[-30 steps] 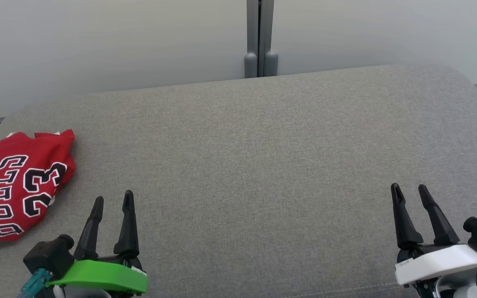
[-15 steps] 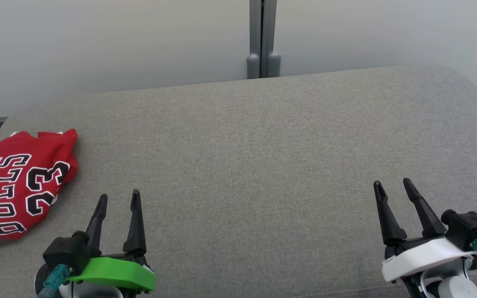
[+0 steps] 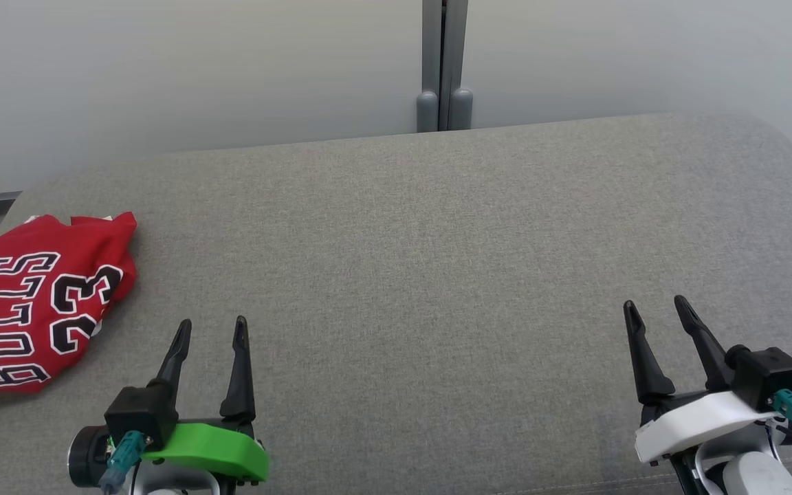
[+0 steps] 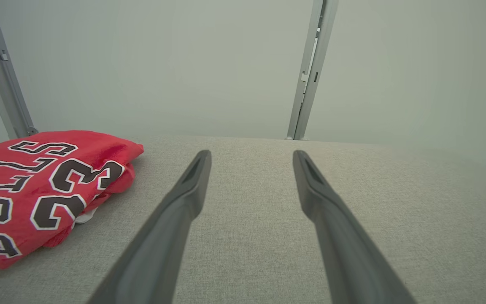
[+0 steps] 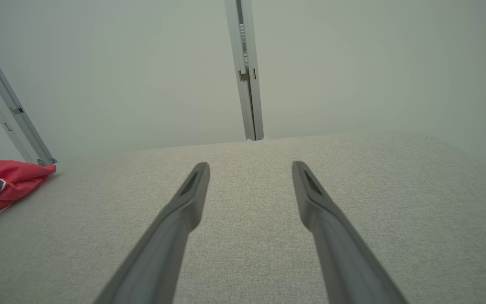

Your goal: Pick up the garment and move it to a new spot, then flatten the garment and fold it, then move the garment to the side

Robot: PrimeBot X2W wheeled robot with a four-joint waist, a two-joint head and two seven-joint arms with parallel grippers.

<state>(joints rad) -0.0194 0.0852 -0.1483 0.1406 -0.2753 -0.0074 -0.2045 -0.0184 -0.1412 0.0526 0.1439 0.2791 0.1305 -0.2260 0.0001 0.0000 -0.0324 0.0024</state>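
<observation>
Lying folded left of the spread, empty left gripper (image 3: 211, 328), red garment (image 3: 31, 299), right gripper (image 3: 657, 309) spread too.

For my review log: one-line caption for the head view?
Red jersey lies at the grey cushion's left end; left gripper and right gripper hover open, empty.

Black tapered fingers (image 3: 239, 371) on a green left mount (image 3: 210, 450) and white right mount (image 3: 695, 419), with teal plugs (image 3: 124, 448).
</observation>
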